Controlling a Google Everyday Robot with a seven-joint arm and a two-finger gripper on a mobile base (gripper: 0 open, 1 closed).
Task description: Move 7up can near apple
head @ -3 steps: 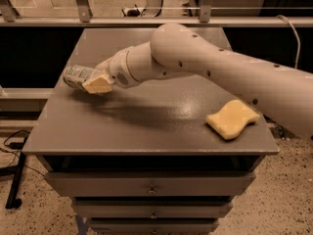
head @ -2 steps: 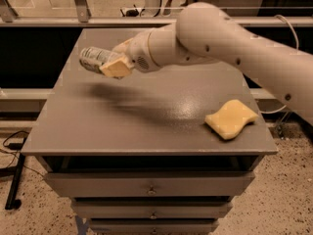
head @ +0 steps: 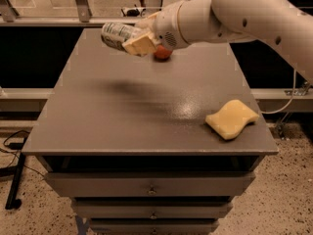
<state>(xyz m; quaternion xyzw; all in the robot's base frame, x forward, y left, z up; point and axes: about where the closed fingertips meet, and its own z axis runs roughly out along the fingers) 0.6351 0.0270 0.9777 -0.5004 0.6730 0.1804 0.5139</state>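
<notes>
My gripper (head: 133, 39) is shut on the 7up can (head: 115, 35), a silvery can with green markings held on its side, lifted above the far part of the grey table (head: 122, 116). The cream fingers (head: 139, 45) clamp the can's right end. The red-orange apple (head: 163, 53) sits on the table at the far middle, just right of and below the gripper, partly hidden by the wrist. The can hangs a short way left of the apple.
A yellow wavy-edged sponge (head: 232, 119) lies near the table's front right edge. My white arm (head: 234, 13) reaches in from the upper right. Drawers (head: 151, 187) sit under the tabletop. A dark gap and metal rails lie behind the table.
The gripper has lifted the can off the table's left side and carried it up and to the right, toward the far middle. The apple has come into view beside it.
</notes>
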